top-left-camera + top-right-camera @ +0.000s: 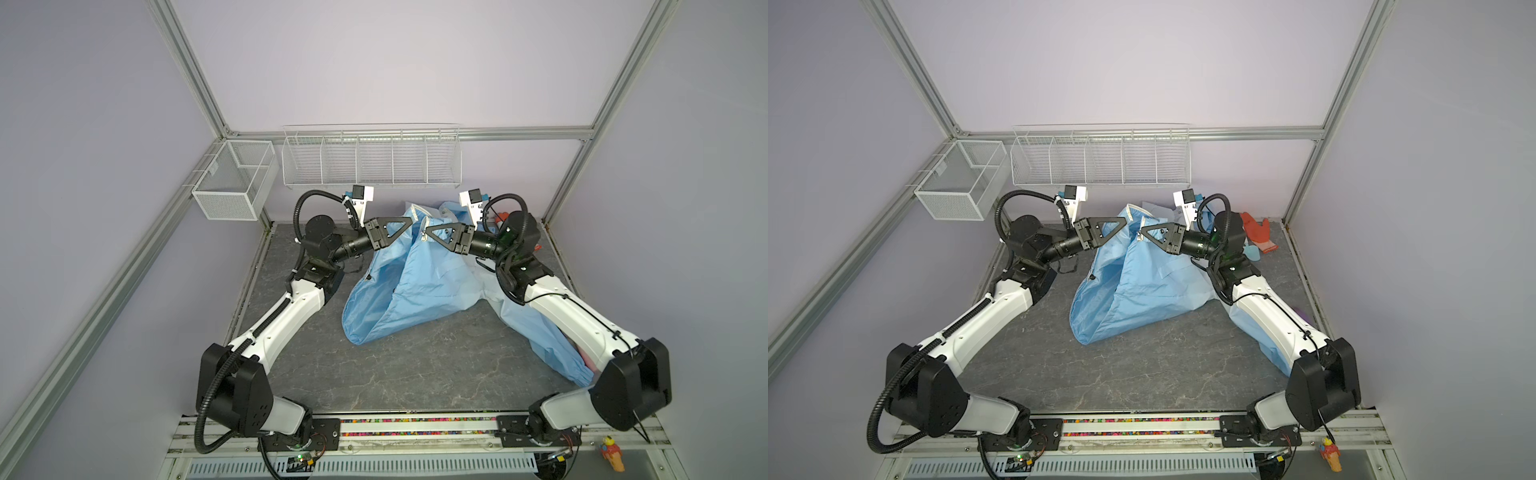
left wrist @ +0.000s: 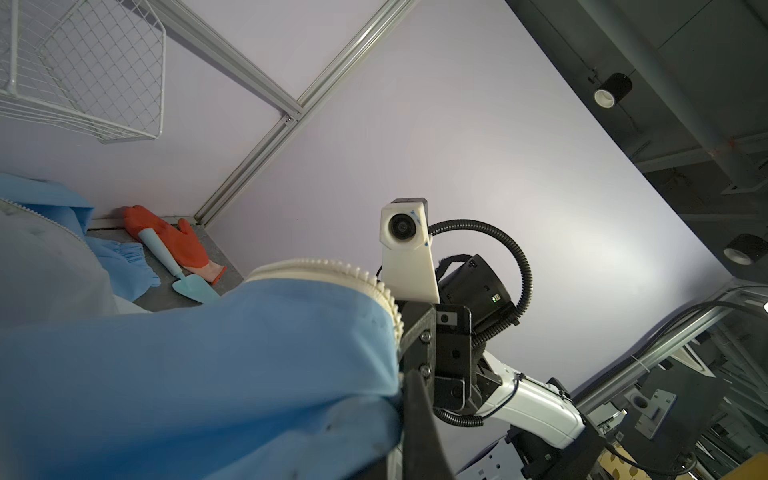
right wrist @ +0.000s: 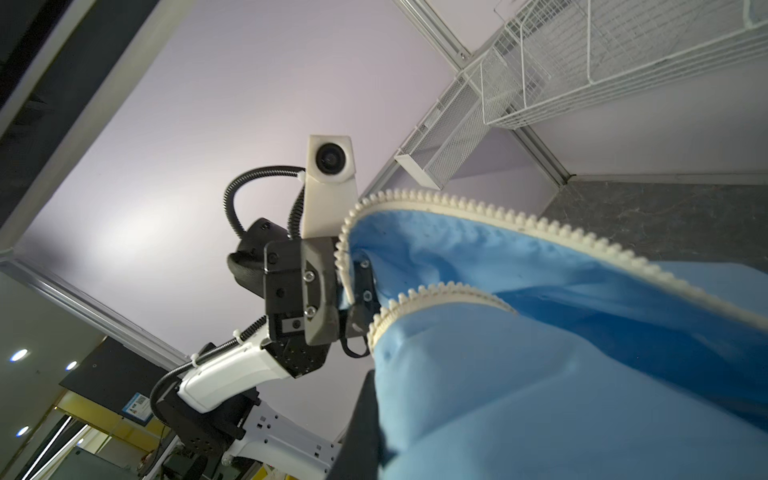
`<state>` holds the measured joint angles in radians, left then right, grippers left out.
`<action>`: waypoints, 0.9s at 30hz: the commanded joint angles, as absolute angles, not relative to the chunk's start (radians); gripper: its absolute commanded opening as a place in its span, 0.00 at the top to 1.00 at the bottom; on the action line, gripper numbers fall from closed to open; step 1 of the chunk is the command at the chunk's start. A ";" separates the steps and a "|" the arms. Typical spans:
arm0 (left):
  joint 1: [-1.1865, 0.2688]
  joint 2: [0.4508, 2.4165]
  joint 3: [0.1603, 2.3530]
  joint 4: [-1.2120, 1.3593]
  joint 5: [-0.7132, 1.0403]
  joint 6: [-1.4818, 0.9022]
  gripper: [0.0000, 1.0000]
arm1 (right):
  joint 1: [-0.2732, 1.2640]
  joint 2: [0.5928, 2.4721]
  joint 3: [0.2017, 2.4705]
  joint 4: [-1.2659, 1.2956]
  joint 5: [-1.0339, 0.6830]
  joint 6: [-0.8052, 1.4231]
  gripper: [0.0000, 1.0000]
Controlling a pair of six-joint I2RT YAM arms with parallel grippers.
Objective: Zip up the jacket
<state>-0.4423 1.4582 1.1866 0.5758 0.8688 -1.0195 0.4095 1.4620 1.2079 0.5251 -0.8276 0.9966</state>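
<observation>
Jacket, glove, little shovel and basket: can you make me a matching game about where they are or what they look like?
Things:
1. jacket
2. glove
3. little shovel
4. mesh basket

Clues:
A. hangs on the frame at the back left
B. orange, lying in the table's back right corner
C. zipper open, its two rows of teeth apart
D. pale blue, lying across the glove

Right pairs: 1-C, 2-B, 3-D, 4-A
</observation>
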 commanded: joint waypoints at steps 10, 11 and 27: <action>-0.436 1.510 1.206 0.785 0.923 -1.175 1.00 | 0.389 1.516 1.254 0.766 -0.867 1.153 0.93; -0.435 1.512 1.206 0.785 0.926 -1.176 1.00 | 0.389 1.517 1.256 0.765 -0.867 1.152 0.93; -0.436 1.536 1.201 0.826 0.929 -1.204 1.00 | 0.402 1.548 1.305 0.739 -0.889 1.149 0.93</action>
<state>-0.4385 1.5303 1.1866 0.7589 0.9146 -1.1824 0.3973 1.5425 1.2743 0.6930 -0.8772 1.1305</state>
